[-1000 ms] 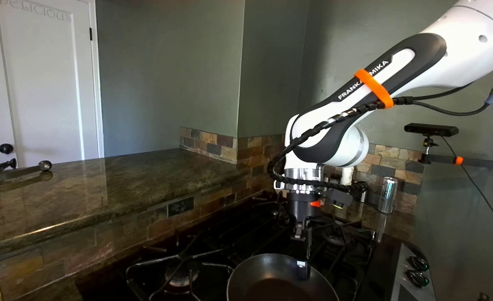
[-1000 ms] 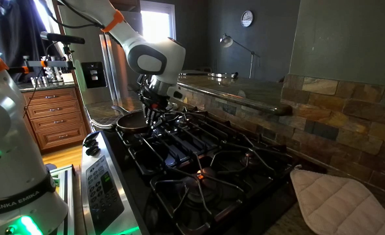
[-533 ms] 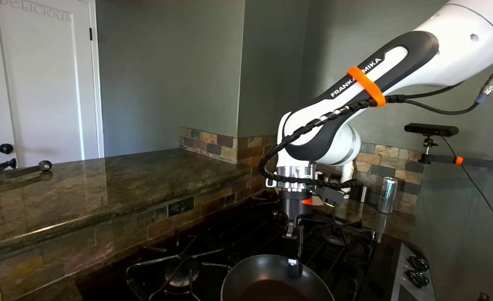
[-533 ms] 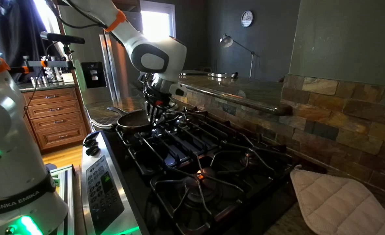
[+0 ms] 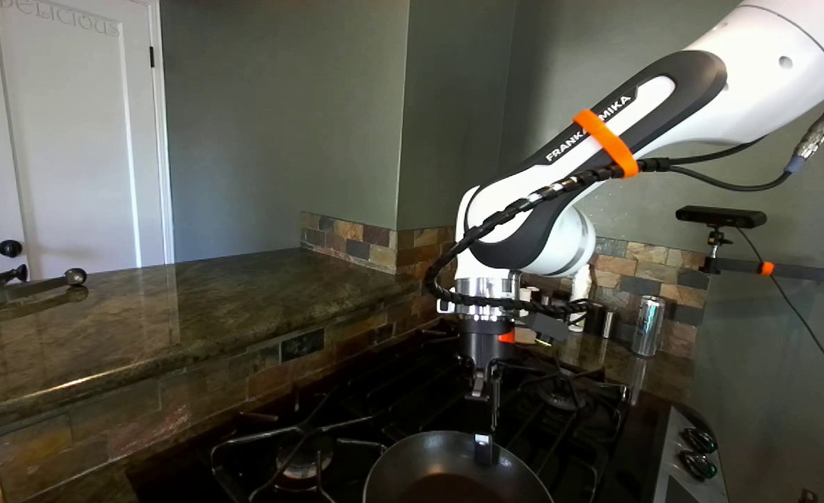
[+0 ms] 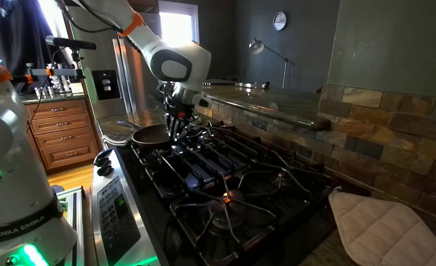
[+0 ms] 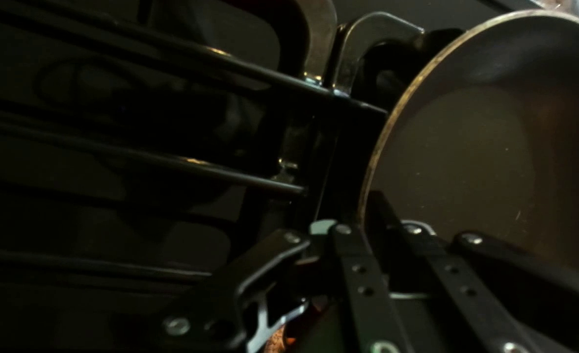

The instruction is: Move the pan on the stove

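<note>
One pan (image 5: 447,478) sits over an end of the stove (image 6: 218,190); whether it rests on the grates (image 7: 221,171) or is slightly raised, I cannot tell. The fingers (image 7: 362,279) clench its rim (image 7: 377,147), one inside the pan, one outside. The handle (image 6: 128,124) stands unheld, well away from that grip, so the pan may tip or swivel: best slide it low and slowly, minding snags underneath.

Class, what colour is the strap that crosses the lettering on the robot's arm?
Orange; the strap shows best in an exterior view.
</note>
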You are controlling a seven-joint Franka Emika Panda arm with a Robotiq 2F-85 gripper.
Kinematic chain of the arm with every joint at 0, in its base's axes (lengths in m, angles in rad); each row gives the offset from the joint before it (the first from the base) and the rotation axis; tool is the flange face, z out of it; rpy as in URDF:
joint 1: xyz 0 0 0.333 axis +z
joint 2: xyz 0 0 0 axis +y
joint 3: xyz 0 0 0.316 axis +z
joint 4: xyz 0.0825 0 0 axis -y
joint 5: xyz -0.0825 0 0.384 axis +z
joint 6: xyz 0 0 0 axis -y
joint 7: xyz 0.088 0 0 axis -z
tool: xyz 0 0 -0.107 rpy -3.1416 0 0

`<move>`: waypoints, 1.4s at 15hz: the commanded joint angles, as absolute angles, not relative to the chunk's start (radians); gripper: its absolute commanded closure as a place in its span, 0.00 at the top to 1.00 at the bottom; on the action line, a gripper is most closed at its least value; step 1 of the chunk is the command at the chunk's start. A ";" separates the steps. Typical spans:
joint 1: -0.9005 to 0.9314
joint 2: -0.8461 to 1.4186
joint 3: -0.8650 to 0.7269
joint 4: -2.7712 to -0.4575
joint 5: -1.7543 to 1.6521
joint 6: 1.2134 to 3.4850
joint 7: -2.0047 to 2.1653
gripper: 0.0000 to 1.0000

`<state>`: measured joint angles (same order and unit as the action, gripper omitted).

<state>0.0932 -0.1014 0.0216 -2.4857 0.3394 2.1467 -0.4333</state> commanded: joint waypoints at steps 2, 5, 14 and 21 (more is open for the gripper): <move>0.090 -0.101 0.025 -2.485 0.339 2.145 -0.433 0.14; 0.090 -0.101 0.025 -2.484 0.339 2.145 -0.433 0.14; 0.090 -0.101 0.025 -2.484 0.339 2.145 -0.433 0.04; 0.101 -0.084 0.034 -2.474 0.378 2.148 -0.445 0.04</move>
